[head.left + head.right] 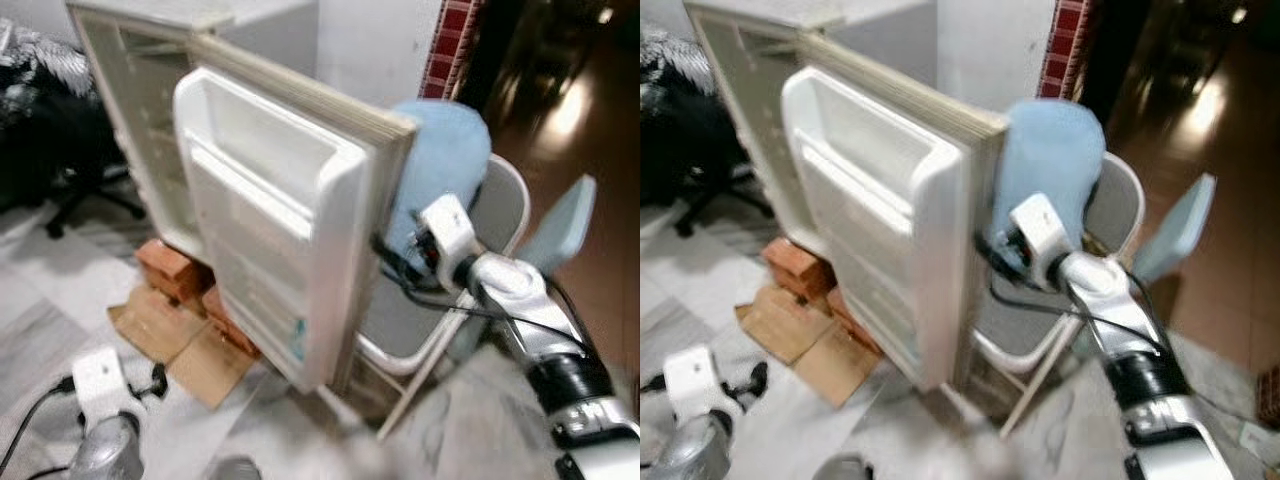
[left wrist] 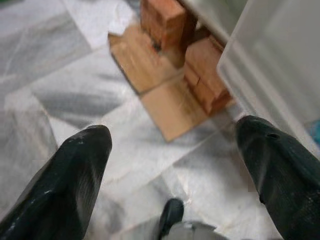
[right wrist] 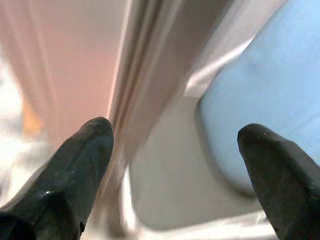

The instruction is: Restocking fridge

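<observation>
A: What could go wrong from here?

B: The small white fridge [image 1: 150, 120] stands at the far left on red bricks [image 1: 172, 268] and flattened brown cardboard [image 1: 180, 345], and its white moulded door [image 1: 270, 220] hangs wide open. The right gripper [image 3: 175, 150] sits at the door's outer edge. My worry is that a hard push swings the door into the grey folding chair with the pale blue cushion [image 1: 440, 180] just behind it, or rocks the fridge on those bricks.

A: Anything to restock with?

B: I see no food or bottles; the door shelves look bare but for a small blue item at the bottom.

A: How are the arms posed?

B: The right arm reaches forward and leftward, wrist level with the door's edge, jaws open with one finger [image 3: 80, 160] toward the door seal and the other toward the blue cushion, gripping nothing. The left gripper [image 2: 172, 160] hangs low at the near left over the grey marble floor [image 2: 60, 85], jaws open and empty.
</observation>
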`<state>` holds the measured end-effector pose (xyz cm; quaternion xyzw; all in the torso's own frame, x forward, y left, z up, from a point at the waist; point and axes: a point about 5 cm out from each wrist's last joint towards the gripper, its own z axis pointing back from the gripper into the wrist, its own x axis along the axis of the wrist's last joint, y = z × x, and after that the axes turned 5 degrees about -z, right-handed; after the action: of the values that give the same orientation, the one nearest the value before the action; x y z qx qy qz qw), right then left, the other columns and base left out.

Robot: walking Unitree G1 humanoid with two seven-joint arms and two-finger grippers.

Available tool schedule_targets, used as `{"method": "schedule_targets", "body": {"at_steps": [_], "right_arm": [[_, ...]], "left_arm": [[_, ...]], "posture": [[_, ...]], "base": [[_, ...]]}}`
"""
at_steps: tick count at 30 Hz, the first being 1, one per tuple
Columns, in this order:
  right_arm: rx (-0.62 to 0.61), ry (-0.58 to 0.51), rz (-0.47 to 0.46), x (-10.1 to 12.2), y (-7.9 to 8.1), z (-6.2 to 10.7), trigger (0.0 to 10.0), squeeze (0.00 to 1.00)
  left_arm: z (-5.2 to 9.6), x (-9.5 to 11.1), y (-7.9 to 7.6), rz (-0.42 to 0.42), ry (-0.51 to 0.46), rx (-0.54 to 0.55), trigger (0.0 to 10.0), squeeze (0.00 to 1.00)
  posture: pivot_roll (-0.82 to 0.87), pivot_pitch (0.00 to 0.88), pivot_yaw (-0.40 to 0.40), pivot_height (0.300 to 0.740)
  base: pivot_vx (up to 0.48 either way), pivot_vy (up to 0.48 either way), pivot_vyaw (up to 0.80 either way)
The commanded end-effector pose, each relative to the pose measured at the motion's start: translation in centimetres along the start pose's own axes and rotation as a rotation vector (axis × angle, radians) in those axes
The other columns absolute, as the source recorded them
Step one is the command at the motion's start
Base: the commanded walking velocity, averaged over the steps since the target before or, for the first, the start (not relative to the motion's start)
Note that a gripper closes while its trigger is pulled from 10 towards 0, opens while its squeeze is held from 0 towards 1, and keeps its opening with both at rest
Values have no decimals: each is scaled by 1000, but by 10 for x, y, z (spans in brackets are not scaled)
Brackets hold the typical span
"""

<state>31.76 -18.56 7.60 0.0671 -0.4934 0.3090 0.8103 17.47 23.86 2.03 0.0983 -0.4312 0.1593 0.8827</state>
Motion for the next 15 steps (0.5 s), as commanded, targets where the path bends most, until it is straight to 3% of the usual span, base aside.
{"method": "schedule_targets", "body": {"at_steps": [1,8,10,13,15], "right_arm": [[-36,-38,38,15,-7,-1,10000,0],[-144,-117,5,28,-14,-7,10000,0],[-238,-177,-58,33,-17,-9,10000,0],[-280,-222,-106,38,-19,-8,10000,0],[-298,-311,-211,50,-17,-9,10000,0]], "left_arm": [[1,4,-1,7,-11,-8,10000,0],[0,6,0,7,-8,0,10000,0],[0,6,0,4,-10,-3,10000,0],[0,6,0,2,-12,-3,10000,0],[-1,8,-2,-5,-14,-10,10000,0]], "posture": [[103,0,-23,740],[107,0,-23,740],[104,0,-21,740],[103,0,-20,740],[100,0,-19,740]], "base": [[0,0,0],[0,0,0],[0,0,0],[0,0,0],[0,0,0]]}}
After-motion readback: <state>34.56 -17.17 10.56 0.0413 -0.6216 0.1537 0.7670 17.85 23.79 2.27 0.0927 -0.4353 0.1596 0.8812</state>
